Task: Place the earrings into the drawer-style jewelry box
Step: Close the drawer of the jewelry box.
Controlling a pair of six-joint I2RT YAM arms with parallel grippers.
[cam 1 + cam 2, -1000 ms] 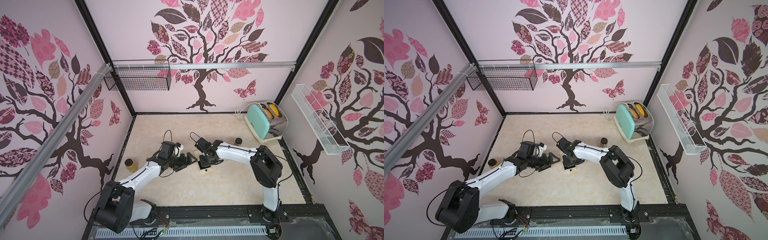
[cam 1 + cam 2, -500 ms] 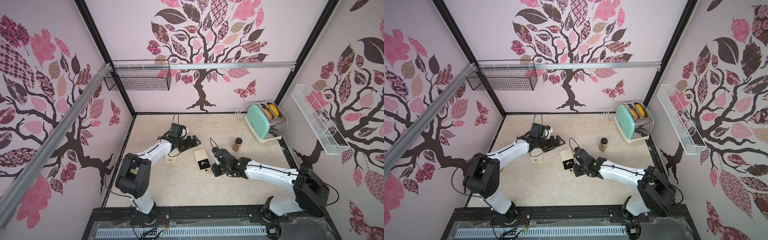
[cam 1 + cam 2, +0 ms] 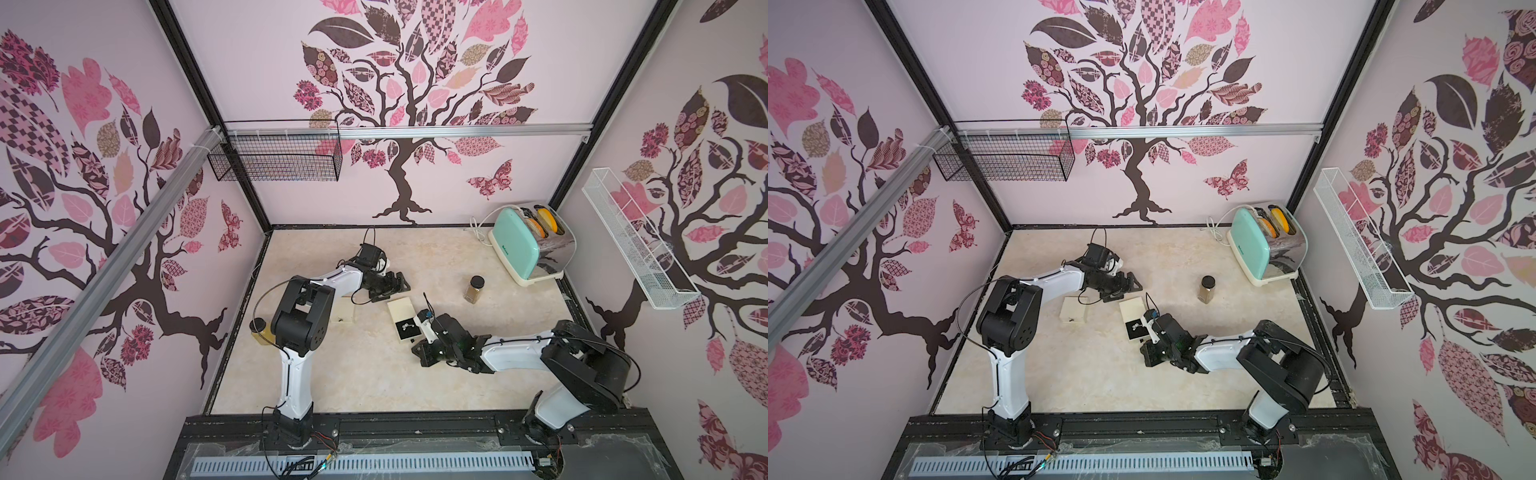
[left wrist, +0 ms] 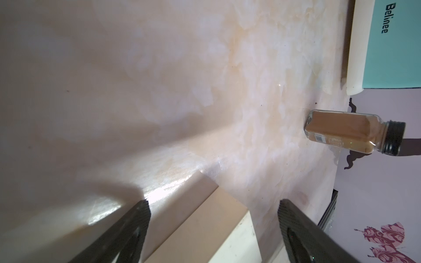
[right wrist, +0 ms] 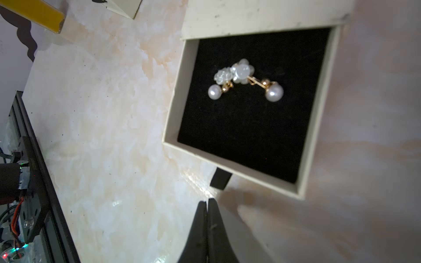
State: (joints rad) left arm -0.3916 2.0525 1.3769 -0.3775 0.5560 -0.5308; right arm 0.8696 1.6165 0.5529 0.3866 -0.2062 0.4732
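Right wrist view shows earrings (image 5: 245,79) in drawer (image 5: 227,163); right end effector (image 5: 206,202) closed empty, left end effector (image 4: 213,203) wide.

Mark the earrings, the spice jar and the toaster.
earrings (image 5: 242,71): right wrist view, on the white flower piece in the cluster.
spice jar (image 4: 341,131): left wrist view, on the brown-filled glass body.
toaster (image 3: 517,247): in a top view, on the mint side panel.

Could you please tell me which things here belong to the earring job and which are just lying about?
Job: earrings, inside the open jewelry box; right gripper, jaws shut.
Lying about: toaster, spice jar, second jar, black wire basket, white rack; small cream box, role unclear.
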